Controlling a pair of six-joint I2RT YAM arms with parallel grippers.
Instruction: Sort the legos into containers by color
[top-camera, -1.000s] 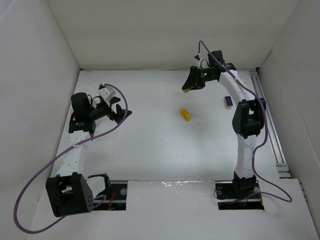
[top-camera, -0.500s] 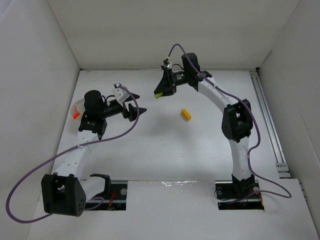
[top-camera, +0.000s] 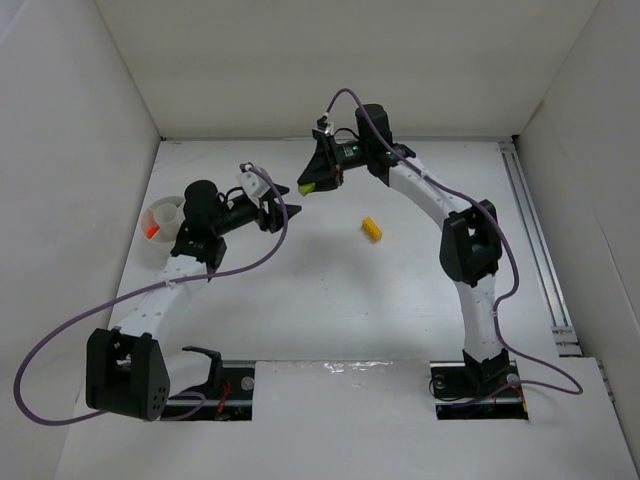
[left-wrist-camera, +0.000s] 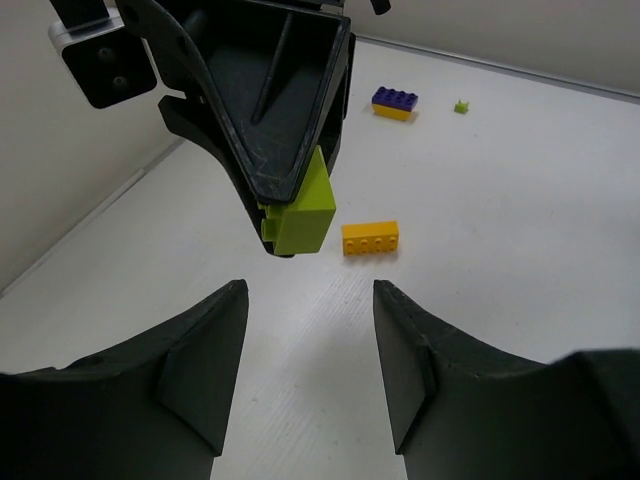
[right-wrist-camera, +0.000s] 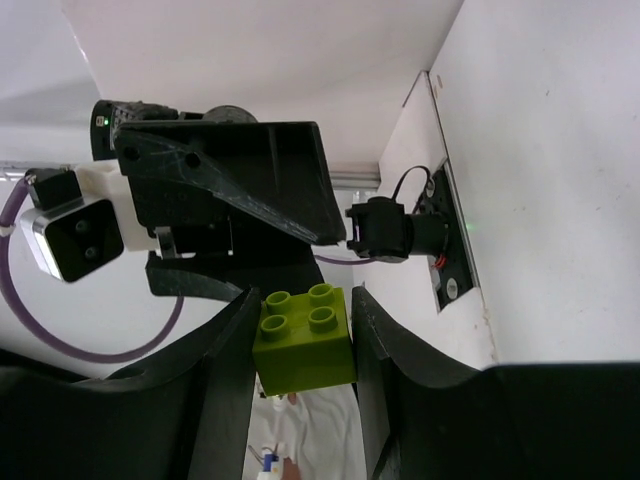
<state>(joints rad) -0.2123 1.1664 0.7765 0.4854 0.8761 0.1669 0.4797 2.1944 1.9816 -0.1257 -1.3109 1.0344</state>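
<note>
My right gripper (top-camera: 309, 186) is shut on a lime brick (right-wrist-camera: 303, 338), held above the table at the back middle; the brick also shows in the left wrist view (left-wrist-camera: 300, 215) and the top view (top-camera: 308, 187). My left gripper (top-camera: 288, 212) is open and empty, its tips pointing at the right gripper (left-wrist-camera: 280, 130) from close by. A yellow brick (top-camera: 372, 229) lies on the table right of both; it also shows in the left wrist view (left-wrist-camera: 370, 239). A white bowl (top-camera: 160, 216) at the left holds an orange-red piece (top-camera: 151, 233).
In the left wrist view a purple-on-yellow brick (left-wrist-camera: 395, 102) and a tiny green piece (left-wrist-camera: 461, 105) lie far back. White walls enclose the table on three sides. A rail (top-camera: 535, 240) runs along the right edge.
My right gripper has swung left from the back right with the lime brick. My left gripper has moved right toward it, uncovering the white bowl.
</note>
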